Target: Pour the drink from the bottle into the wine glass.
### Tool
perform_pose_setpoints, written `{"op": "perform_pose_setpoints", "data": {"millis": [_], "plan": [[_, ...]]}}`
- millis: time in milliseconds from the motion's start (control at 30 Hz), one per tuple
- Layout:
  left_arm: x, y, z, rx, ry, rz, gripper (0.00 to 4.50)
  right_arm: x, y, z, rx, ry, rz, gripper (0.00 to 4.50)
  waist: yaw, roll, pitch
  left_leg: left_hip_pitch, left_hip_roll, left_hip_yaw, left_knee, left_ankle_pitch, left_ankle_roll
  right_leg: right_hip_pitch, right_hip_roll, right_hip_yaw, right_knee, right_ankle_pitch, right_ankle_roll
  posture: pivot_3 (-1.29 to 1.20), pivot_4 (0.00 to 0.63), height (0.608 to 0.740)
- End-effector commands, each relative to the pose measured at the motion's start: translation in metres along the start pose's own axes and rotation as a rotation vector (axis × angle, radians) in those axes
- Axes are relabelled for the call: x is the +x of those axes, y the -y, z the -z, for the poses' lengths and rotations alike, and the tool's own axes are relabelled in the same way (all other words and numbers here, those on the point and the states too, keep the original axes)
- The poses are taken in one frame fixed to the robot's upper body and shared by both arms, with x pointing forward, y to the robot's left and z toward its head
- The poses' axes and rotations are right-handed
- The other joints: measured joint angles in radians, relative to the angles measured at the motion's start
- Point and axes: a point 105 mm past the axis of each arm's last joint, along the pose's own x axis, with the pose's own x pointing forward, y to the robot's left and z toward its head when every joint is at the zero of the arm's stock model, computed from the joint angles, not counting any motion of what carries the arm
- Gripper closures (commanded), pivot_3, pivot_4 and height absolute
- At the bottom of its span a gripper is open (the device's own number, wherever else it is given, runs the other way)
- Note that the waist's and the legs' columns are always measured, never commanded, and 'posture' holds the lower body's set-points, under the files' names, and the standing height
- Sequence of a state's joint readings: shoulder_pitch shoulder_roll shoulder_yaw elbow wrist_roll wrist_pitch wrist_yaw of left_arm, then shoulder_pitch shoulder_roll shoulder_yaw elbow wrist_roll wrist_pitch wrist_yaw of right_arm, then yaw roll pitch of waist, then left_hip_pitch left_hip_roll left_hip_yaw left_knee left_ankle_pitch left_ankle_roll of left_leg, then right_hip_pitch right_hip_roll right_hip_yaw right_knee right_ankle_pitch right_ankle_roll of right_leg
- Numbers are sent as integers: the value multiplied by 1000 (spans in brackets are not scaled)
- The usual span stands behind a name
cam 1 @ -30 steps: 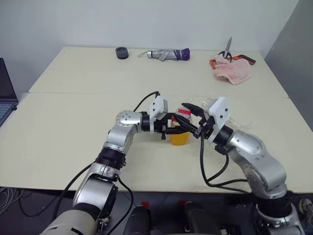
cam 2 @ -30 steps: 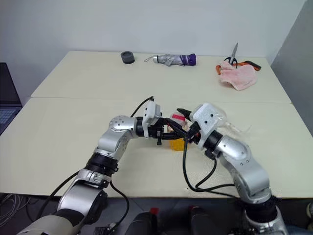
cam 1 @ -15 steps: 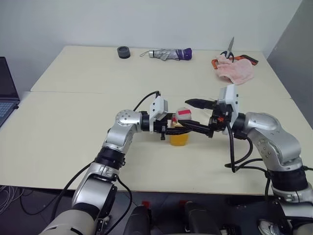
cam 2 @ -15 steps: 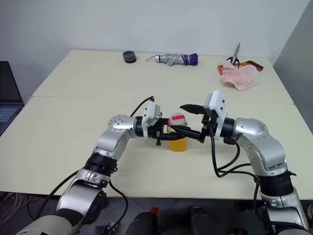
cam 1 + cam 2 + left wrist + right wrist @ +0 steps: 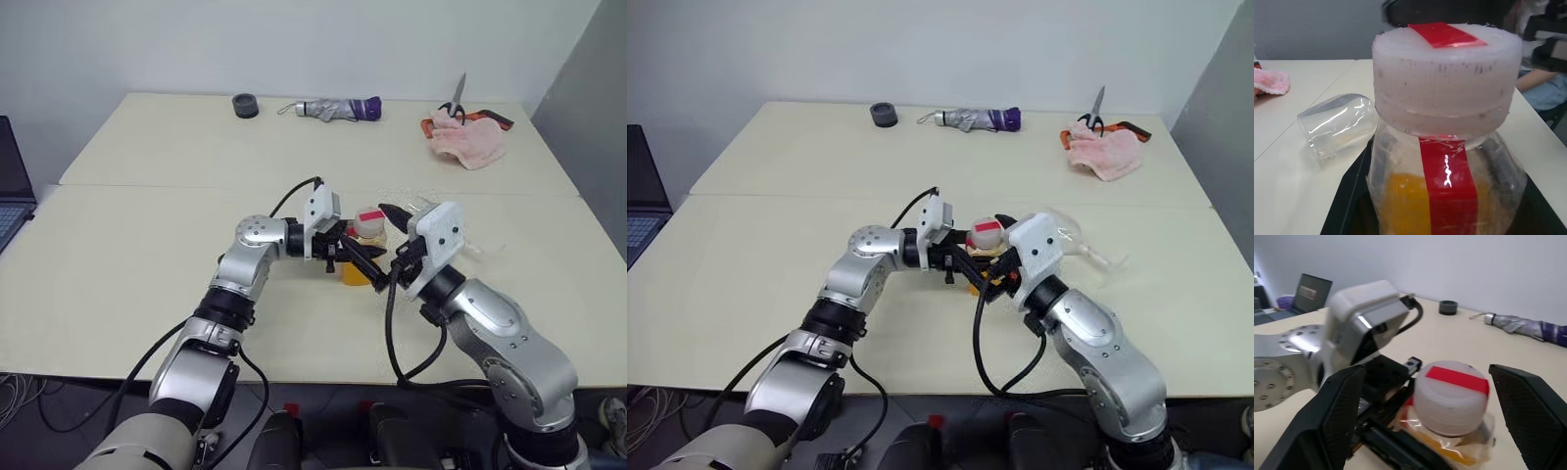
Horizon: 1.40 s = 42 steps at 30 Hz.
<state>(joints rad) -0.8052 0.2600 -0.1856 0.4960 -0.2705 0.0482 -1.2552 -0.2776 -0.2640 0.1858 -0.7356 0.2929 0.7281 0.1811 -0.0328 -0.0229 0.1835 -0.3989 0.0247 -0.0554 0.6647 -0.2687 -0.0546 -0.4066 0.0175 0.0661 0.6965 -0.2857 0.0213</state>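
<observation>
Swinging back in from the table's right side, the right gripper (image 5: 1425, 396) now stands with its black fingers spread wide on either side of the bottle's cap (image 5: 1452, 394), touching nothing; half a second ago the arm was stretched out toward three o'clock, a second ago it was close in as now. The left gripper (image 5: 345, 257) stays clamped on the bottle (image 5: 364, 253) just below the cap, holding it upright near the table's (image 5: 147, 225) middle, with the drink (image 5: 1405, 200) filling only the lower body. The cap is still on, so unscrewing looks like the step in hand and pouring has not begun. The wine glass (image 5: 1337, 125) lies on its side just past the bottle at about two o'clock; it will likely need righting.
</observation>
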Motion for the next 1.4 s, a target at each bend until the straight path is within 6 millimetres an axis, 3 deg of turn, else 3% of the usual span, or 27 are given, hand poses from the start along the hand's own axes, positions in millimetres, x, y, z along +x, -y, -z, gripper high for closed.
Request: {"op": "perform_pose_setpoints", "data": {"millis": [33, 367, 600, 633, 833, 967, 1067, 1200, 1400], "plan": [[3, -4, -16, 67, 29, 5, 2689, 4, 1, -14, -36, 66, 24, 207, 0, 0, 0, 0, 0, 0, 0, 0, 0, 0, 0, 0, 0, 0, 0, 0, 150, 740], [2, -4, -15, 76, 25, 6, 2689, 11, -1, -10, -6, 80, 27, 207, 0, 0, 0, 0, 0, 0, 0, 0, 0, 0, 0, 0, 0, 0, 0, 0, 150, 740], [1, -4, -14, 75, 24, 5, 2690, 11, -6, -11, 13, 102, -24, 2563, 0, 0, 0, 0, 0, 0, 0, 0, 0, 0, 0, 0, 0, 0, 0, 0, 150, 740], [1, -4, -14, 75, 25, 6, 2690, 10, -8, -11, 13, 103, -40, 2649, 0, 0, 0, 0, 0, 0, 0, 0, 0, 0, 0, 0, 0, 0, 0, 0, 150, 740], [1, -2, -19, 68, 48, 21, 2694, 14, -9, -4, -72, 91, -293, 2646, -1, 0, 0, 0, 0, 0, 0, 0, 0, 0, 0, 0, 0, 0, 0, 0, 150, 740], [-2, 0, -25, 70, 62, 49, 2703, 6, 3, -4, -128, -27, -730, 2646, -2, 1, 1, 1, 0, 1, 0, 0, 0, 0, 0, 0, 0, 0, 0, 0, 150, 740], [-4, 2, -26, 76, 57, 60, 2703, 15, 25, -10, -151, -81, -776, 2646, -2, 1, 1, 1, 0, 0, -1, 0, 1, 1, 1, -1, -1, 0, 0, 0, 150, 740], [-4, 4, -26, 74, 63, 49, 2707, 16, 33, -14, -110, -84, -772, 2646, -1, 1, 1, 0, 1, -1, -2, 0, 1, 0, 1, -2, -1, 0, -1, 0, 150, 740], [-4, 5, -24, 58, 73, 27, 2712, 6, 40, -28, -74, 34, -578, 569, 2, 1, 1, -1, 1, -1, 0, 0, 1, 0, -3, -1, 0, 0, -1, 0, 150, 740]]}}
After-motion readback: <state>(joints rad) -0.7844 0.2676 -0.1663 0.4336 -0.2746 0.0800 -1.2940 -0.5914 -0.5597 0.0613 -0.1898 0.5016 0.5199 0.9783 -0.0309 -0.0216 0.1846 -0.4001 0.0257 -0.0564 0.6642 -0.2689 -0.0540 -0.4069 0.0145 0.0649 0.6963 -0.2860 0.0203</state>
